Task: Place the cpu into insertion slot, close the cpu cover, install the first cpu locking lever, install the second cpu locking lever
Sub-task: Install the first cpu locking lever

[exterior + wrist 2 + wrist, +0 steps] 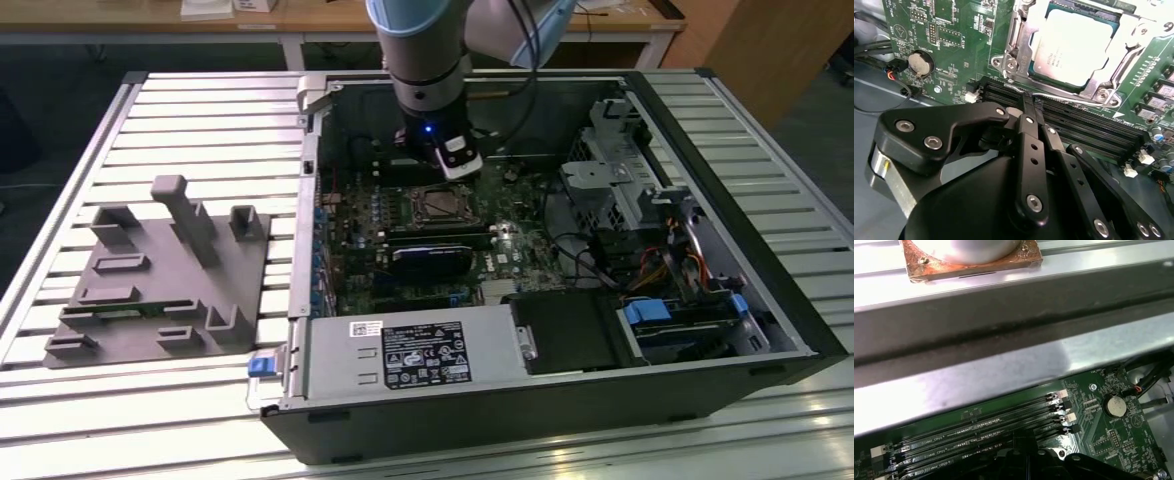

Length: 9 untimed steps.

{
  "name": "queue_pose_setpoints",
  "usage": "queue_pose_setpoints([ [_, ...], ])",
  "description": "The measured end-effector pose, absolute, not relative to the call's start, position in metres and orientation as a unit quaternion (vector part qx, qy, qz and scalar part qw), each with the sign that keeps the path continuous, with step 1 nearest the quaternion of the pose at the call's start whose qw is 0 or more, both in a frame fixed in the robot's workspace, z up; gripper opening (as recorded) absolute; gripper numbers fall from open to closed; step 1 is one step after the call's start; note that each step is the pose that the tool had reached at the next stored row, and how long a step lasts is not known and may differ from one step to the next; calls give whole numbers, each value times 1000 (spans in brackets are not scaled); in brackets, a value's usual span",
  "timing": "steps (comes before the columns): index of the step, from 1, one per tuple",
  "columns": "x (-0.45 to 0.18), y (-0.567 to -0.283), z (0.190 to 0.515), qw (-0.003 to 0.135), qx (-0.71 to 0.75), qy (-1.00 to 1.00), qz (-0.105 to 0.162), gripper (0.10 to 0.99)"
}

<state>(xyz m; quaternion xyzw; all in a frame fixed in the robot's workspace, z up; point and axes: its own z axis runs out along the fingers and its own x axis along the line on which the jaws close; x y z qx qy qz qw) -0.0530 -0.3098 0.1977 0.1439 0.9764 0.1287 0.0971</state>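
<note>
I am seeing the cpu (1078,46) already sitting in the insertion slot (1019,47) in the second wrist view, its silvery top showing through the window of the cpu cover (1134,47), which is lying down flat over it. So I am judging that the first two steps are done and that I am working on the locking levers. A thin wire lever (1064,98) is running along the socket's edge nearest the memory slots (1089,131), and the tool (1026,101) is sitting with its tip right at that wire, touching it or just beside it; I cannot tell which. Its fingers (1030,150) are drawn together to a narrow point, and I am not seeing anything gripped between them. In the exterior view the arm is reaching down into the open computer case (787,330) on the slatted tabletop (200,130), with the tool (454,165) just beside the socket (441,205). I am judging that the next move calls for a steady push on the wire, keeping the tip from slipping off it onto the board.
</note>
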Motion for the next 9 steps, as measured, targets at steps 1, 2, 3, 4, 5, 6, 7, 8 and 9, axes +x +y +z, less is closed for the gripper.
queue_pose_setpoints([
  [1, -52, -310, 198, 97, 144, 976, 129, 106],
  [2, -52, -310, 198, 97, 144, 976, 129, 106],
  [3, -52, -310, 199, 97, 144, 976, 129, 106],
  [4, -52, -310, 200, 97, 144, 976, 129, 106],
  [5, -52, -310, 201, 97, 144, 976, 129, 106],
  [6, -52, -310, 202, 97, 144, 976, 129, 106],
  [7, -52, -310, 203, 97, 144, 976, 129, 106],
  [8, -52, -310, 204, 97, 144, 976, 129, 106],
  [9, -52, -310, 205, 97, 144, 976, 130, 106],
])
